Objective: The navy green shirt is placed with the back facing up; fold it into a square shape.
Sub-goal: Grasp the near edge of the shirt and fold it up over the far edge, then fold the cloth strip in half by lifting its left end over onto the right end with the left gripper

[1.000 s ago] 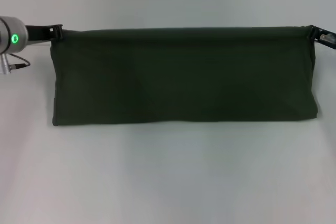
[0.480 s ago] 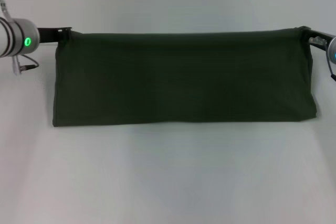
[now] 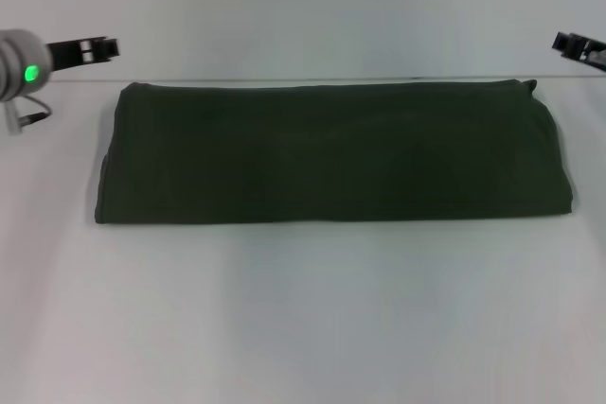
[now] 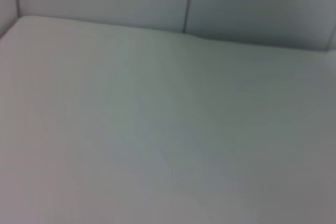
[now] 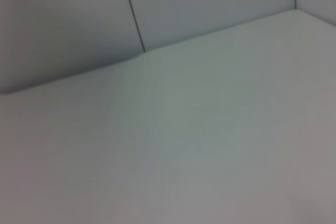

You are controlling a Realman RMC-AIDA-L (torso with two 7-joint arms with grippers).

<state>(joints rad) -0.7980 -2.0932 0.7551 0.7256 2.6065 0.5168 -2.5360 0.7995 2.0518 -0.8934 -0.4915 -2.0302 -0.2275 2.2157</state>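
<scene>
The navy green shirt (image 3: 331, 153) lies flat on the white table (image 3: 303, 309) in the head view, folded into a long horizontal band with its plain side up. My left gripper (image 3: 102, 48) hovers just beyond the band's far left corner, open and holding nothing. Off the far right corner, at the picture's edge, my right gripper (image 3: 566, 42) is likewise open and clear of the cloth. Both wrist views show only bare white table and wall panels, with no shirt or fingers.
White table surface extends in front of the shirt and on both sides. A seam line (image 3: 312, 79) runs across the table just behind the shirt's far edge. Wall panels (image 4: 236, 3) stand behind the table.
Both grippers held the shirt's far edge raised; now they have let go. The edge has dropped flat onto the table, and both grippers have stayed nearly in place.
</scene>
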